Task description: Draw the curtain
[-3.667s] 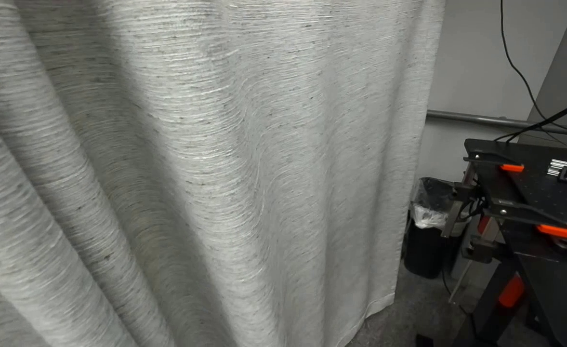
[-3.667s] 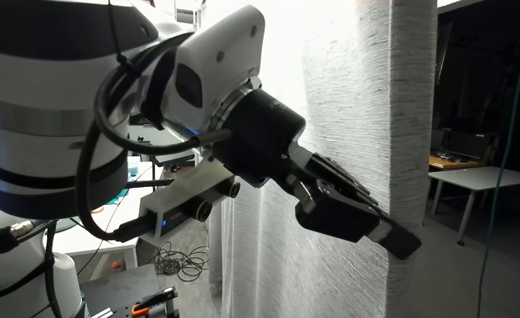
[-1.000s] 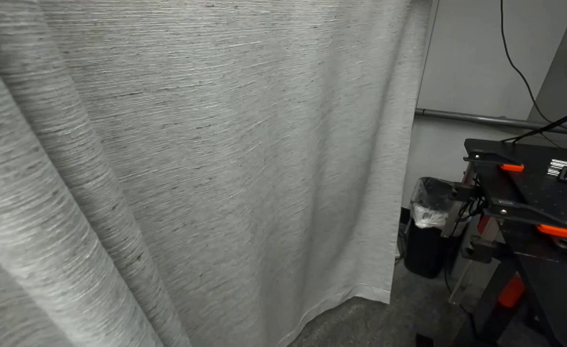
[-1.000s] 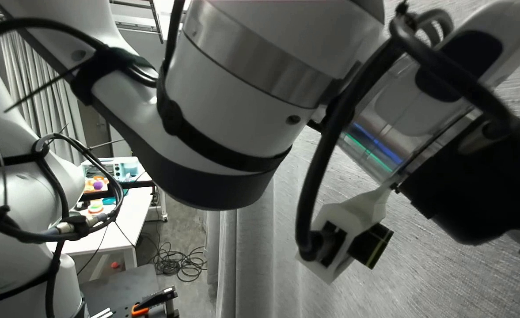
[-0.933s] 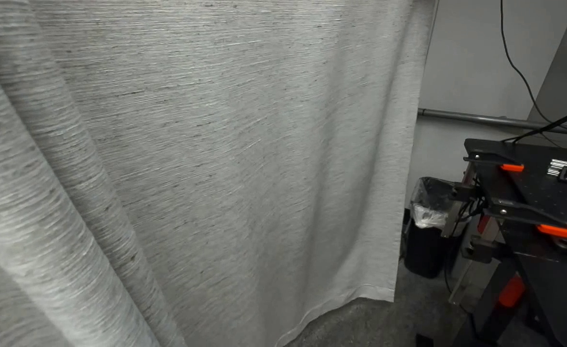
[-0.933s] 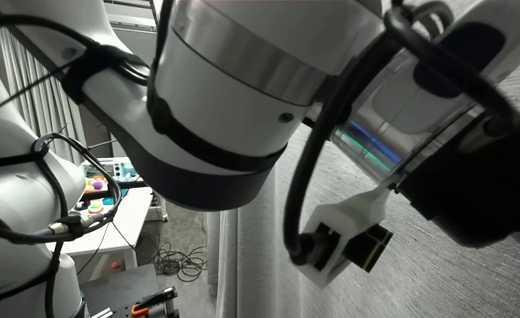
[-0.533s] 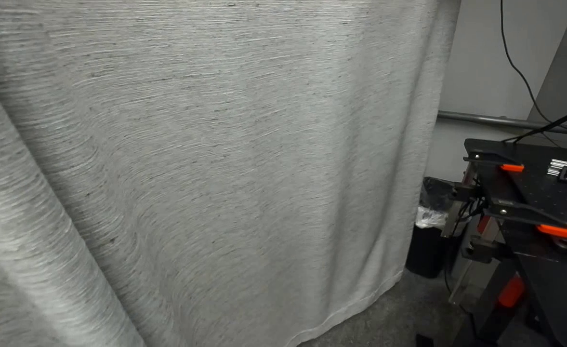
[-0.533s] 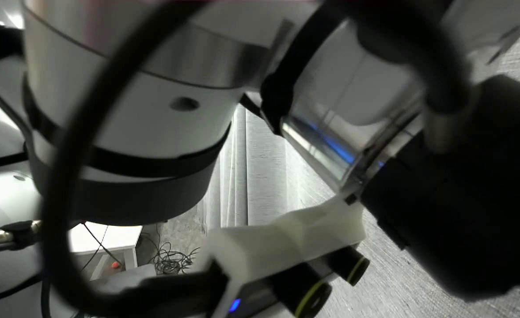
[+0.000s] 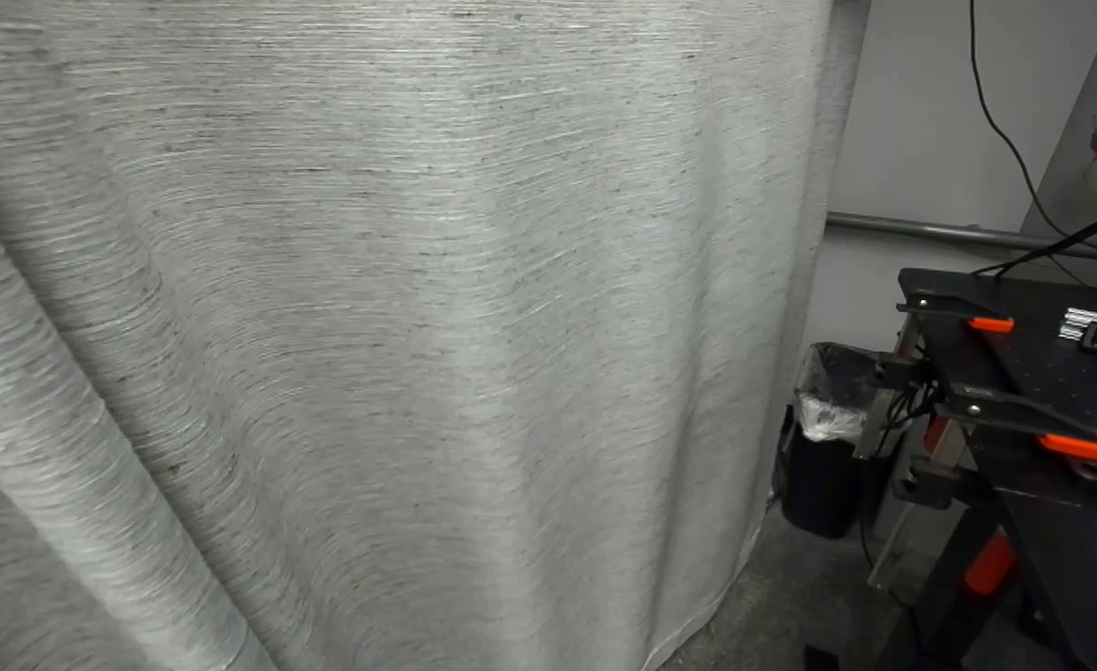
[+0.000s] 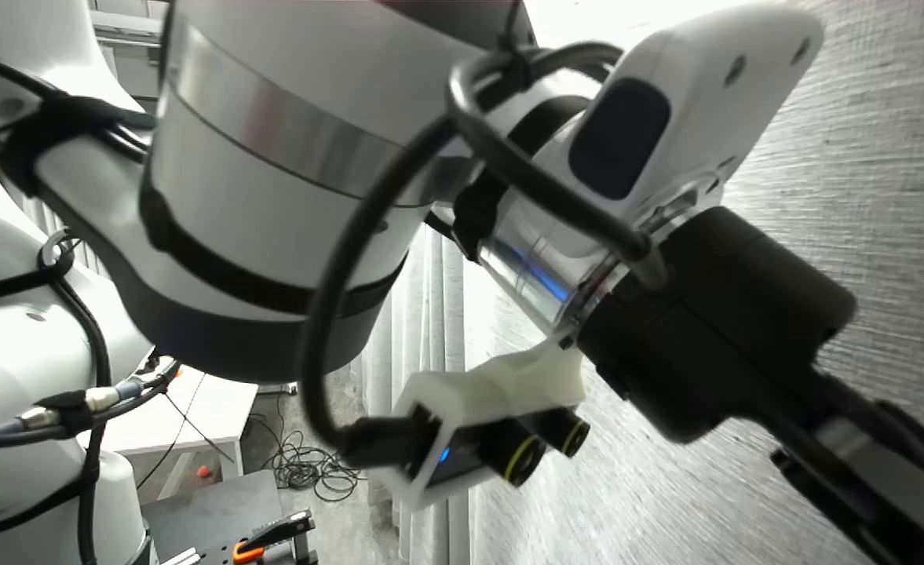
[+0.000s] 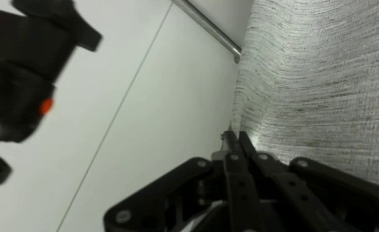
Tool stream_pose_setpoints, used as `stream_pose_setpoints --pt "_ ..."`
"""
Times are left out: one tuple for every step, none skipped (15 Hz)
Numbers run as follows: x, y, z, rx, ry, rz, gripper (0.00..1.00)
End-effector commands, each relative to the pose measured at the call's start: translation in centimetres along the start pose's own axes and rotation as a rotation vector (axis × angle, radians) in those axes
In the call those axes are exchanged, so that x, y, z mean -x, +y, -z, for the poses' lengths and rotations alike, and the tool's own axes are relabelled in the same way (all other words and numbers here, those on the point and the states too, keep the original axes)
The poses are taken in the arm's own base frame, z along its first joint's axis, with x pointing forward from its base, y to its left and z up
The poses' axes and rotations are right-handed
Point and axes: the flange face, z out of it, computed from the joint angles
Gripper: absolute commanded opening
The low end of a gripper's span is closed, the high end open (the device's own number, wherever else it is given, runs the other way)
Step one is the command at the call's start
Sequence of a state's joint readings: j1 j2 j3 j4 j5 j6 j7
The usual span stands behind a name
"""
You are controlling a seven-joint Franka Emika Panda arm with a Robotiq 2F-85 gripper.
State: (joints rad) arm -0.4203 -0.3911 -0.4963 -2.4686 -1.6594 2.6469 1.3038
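The curtain, light grey with fine dark streaks, fills most of an exterior view, its free edge hanging towards the right. It also rises behind my arm in an exterior view. In the wrist view its fabric covers the right side, and the left edge runs down to my fingertips. My gripper is shut there, with a thin pale strip of the edge seemingly pinched between the tips. The fingers run out of the frame at lower right in an exterior view, hiding their tips.
A metal rail crosses the white wall panels. Beside the curtain's free edge stand a black bin and a black table with orange-tipped clamps. Cables lie coiled on the floor.
Since several seconds ago, my arm has come nearer that camera and further right; curtain now hides the dark room. Over the last half second it shifted back slightly, and the curtain's free edge swung left.
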Motion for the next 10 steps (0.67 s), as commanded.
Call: stream_pose_setpoints --pt "1.1 -7.0 1.2 -0.09 0.007 0.05 0.01" --pt "1.3 -9.1 1.7 -0.125 0.012 0.056 0.01" --pt "1.4 -10.7 2.2 -0.152 0.016 0.056 0.01" --pt "1.5 -12.1 2.7 -0.184 0.017 0.046 0.01" --pt "1.6 -13.5 3.2 -0.21 0.02 0.041 0.01" --pt "1.8 -14.8 3.6 -0.235 0.02 0.035 0.01" --pt "1.9 -15.8 4.1 -0.259 0.021 0.031 0.01" --pt "2.1 -16.6 4.7 -0.287 0.018 0.02 0.01" --pt "2.2 -17.3 5.2 -0.317 0.017 0.007 0.01" --pt "2.3 -18.0 5.7 -0.345 0.015 -0.001 0.01"
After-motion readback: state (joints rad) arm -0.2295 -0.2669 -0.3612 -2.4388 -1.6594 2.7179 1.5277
